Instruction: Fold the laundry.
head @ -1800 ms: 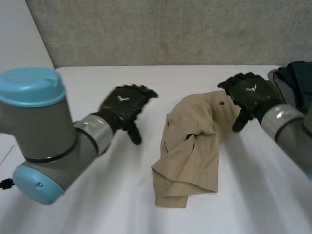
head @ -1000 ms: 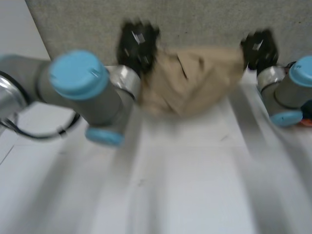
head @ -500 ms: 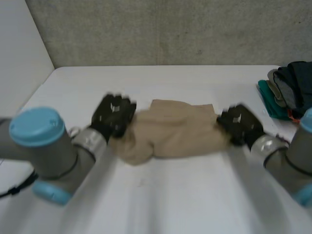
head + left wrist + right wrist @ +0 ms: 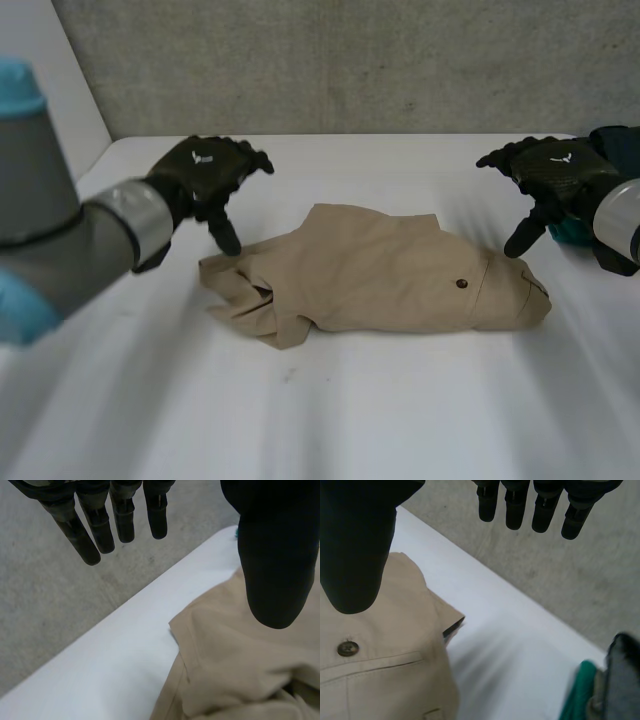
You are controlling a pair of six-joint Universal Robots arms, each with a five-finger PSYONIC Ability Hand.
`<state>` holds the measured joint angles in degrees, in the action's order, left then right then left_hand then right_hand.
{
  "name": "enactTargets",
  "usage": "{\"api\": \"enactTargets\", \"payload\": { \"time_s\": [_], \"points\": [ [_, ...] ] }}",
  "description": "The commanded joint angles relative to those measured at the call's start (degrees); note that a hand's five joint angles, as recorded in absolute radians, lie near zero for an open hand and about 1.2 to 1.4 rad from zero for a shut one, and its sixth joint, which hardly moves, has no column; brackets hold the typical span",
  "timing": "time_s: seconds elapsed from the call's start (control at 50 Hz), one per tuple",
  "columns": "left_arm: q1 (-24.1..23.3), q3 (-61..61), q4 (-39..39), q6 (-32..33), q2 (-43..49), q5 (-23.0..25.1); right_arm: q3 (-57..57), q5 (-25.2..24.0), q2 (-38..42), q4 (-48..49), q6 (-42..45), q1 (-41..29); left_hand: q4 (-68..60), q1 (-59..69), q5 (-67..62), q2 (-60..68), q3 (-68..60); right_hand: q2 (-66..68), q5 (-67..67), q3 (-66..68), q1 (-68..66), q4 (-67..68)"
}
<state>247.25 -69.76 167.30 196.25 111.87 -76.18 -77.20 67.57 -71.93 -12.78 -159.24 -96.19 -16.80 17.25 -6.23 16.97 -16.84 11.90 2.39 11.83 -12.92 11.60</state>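
Khaki garment (image 4: 370,280), a soft matt cloth, lies stretched left to right across the middle of the smooth white counter (image 4: 400,420) in the head view. Its right half is flat and carries a small dark button (image 4: 461,284), while its left end is bunched into loose folds. The left hand (image 4: 205,175) hovers just beyond the far-left end of the cloth, fingers spread and thumb pointing down, holding nothing. The right hand (image 4: 548,170) hangs past the right end, likewise spread and empty, clear of the cloth.

In the left wrist view the left hand (image 4: 272,555) has straight fingers (image 4: 95,525) set wide from the thumb. Under the thumb lies a seamed corner of the garment (image 4: 240,670), and a rough grey wall (image 4: 40,580) stands beyond the counter's edge.

In the right wrist view the right hand (image 4: 355,545) is just as open, and the garment (image 4: 385,680) lies under its thumb with the round button (image 4: 347,648) above a slit pocket. Far to the right sits a clothes pile (image 4: 580,690) of teal and grey.
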Motion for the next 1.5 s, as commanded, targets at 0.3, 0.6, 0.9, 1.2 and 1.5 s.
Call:
{"api": "enactTargets", "payload": {
  "time_s": [0.3, 0.6, 0.9, 1.2, 1.5],
  "points": [
    [-1.5, 35.8, -20.3, -3.9, 30.6, 1.7, 22.4, 13.0, 26.6, -17.9, 0.9, -5.2, 0.5, -1.0, 0.0, -0.7, 0.6, 1.6, 1.1, 1.7, -0.6, 1.9],
    [-1.4, 26.9, 2.9, -5.7, 21.0, 2.3, -1.7, 2.8, 2.0, 11.2, 14.7, -12.0, 4.1, -4.5, 3.5, -4.2, 4.1, 68.1, 67.6, 68.2, -67.1, 68.4],
    [-7.3, 31.5, -2.5, -2.5, 28.7, 9.3, -16.8, -20.5, -16.0, 14.4, 22.7, -17.0, 6.8, -7.3, 6.2, -7.0, 6.8, 68.1, 67.6, 68.2, -67.1, 68.4],
    [-5.0, 30.6, 15.0, 0.3, 26.7, -10.1, -7.0, -12.8, -5.0, 14.3, 20.4, -12.0, -63.2, 62.7, -63.8, 63.0, -63.2, 68.1, 67.6, 68.2, -67.1, 68.4],
    [-0.3, 33.0, 40.2, 0.0, 10.6, -12.2, 28.0, 20.9, 11.8, 43.6, 7.5, -16.9, -63.2, 62.7, -63.8, 63.0, -63.2, 68.1, 67.6, 68.2, -67.1, 68.4]
  ]
}}
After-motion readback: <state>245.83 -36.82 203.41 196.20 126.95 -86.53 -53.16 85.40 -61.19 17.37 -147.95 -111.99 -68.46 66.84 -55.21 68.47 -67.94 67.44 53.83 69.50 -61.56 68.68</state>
